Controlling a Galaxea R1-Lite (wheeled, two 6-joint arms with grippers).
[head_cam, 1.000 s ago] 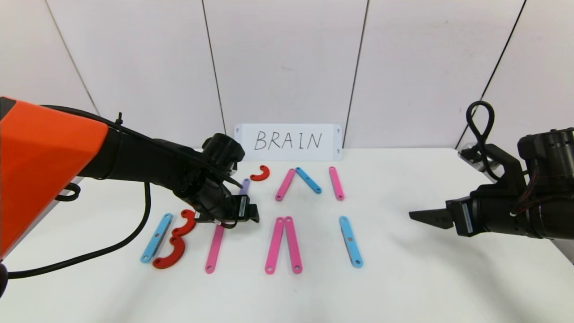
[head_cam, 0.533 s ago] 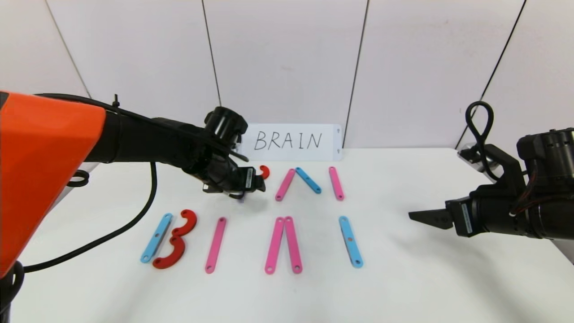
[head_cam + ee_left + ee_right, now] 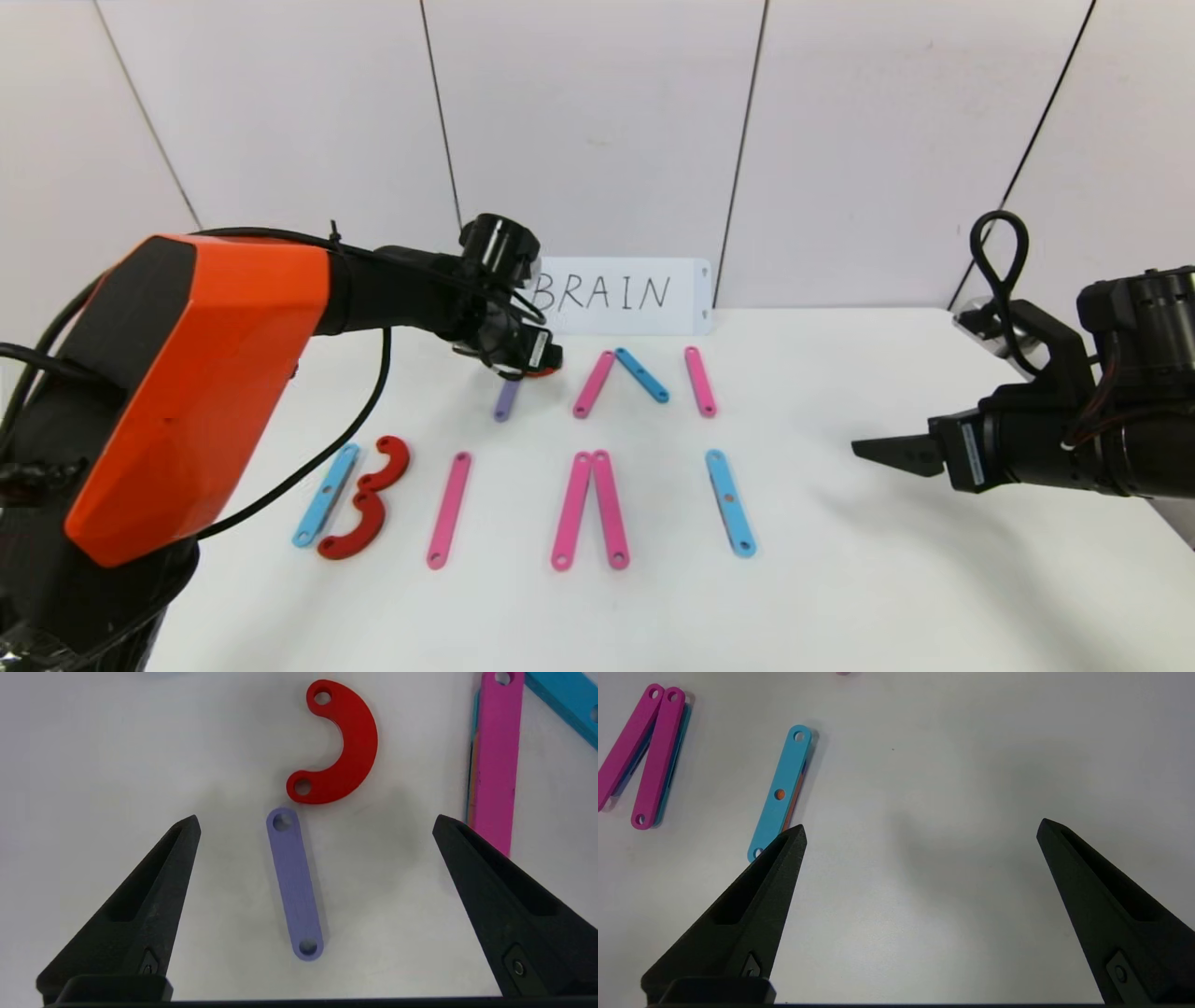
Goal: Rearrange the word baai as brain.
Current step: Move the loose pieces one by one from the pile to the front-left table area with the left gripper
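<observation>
A: State of the left pincer (image 3: 315, 819)?

B: Spread wide, holding nothing. Hangs over the far part of the desk (image 3: 840, 579), just before the white card (image 3: 686, 317), above a red curved piece (image 3: 350, 751) and a short purple bar (image 3: 294, 886).

A: And the right pincer (image 3: 920, 825)?

B: Also wide and empty. Parked at the right side, near the end blue bar (image 3: 782, 788) of the front row.

A: Place of the word itself?

B: In the front row. First a B from a light blue bar (image 3: 327, 495) and two red curves (image 3: 369, 499). Then a single pink bar (image 3: 448, 509), a pair of pink bars (image 3: 590, 509), and last the end blue bar. Spare pieces in the far row, under the left pincer and beside it.

A: Probably aiming at the red curved piece, for the R?

B: Seems so, but only a judgement. Not yet gripped.

A: Possible trouble from here?

B: Several things. Lower end of the red curved piece almost touching the top of the short purple bar. With a descent a little off, likely to catch both, or to push the purple one askew. Also a long pink bar (image 3: 493, 760) close to one finger, so easy to sweep aside on closing from so wide an opening.

A: And the grip?

B: Flat and thin on a smooth desk, so probably hard to pinch. May slide away or turn between the fingers, and then land crooked beside the single pink bar.
</observation>
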